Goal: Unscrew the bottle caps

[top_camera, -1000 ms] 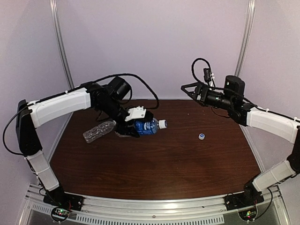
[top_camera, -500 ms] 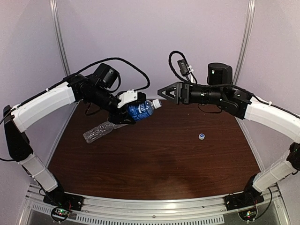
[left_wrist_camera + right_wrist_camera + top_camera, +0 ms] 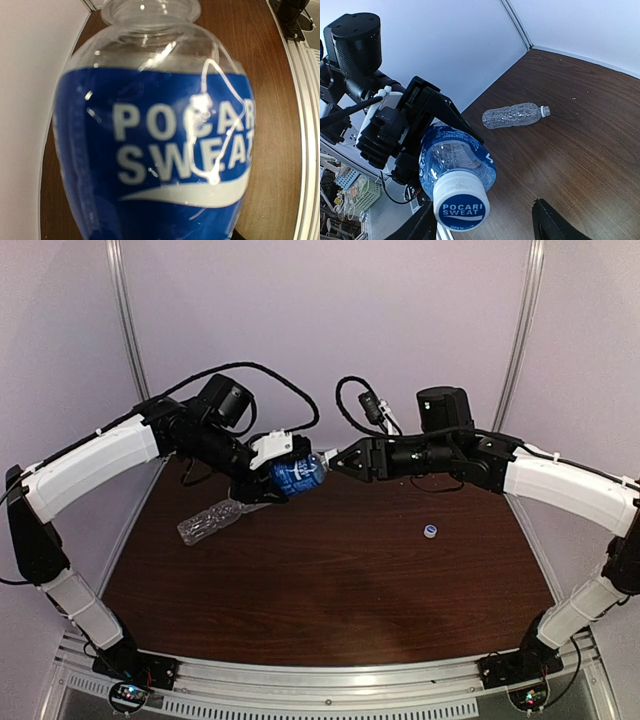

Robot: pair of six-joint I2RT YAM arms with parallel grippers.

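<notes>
My right gripper (image 3: pixel 485 220) brackets the cap (image 3: pixel 461 206); my left gripper (image 3: pixel 270 481) holds the bottle (image 3: pixel 298 476) up off the table (image 3: pixel 340 590).

My right jaws stand apart on either side of the cap, not yet pinching it, and it sits nearer one finger than the other. My left jaws are clamped on the bottle's blue label. If I close off-centre, I reckon the cap may squirt out. The thin bottle could also turn or buckle in my left grip once I twist. A second ago my right arm was far back with its jaws wider, and the bottle was lower. The bare bottle (image 3: pixel 212 521) and the loose cap (image 3: pixel 430 531) have not moved.
</notes>
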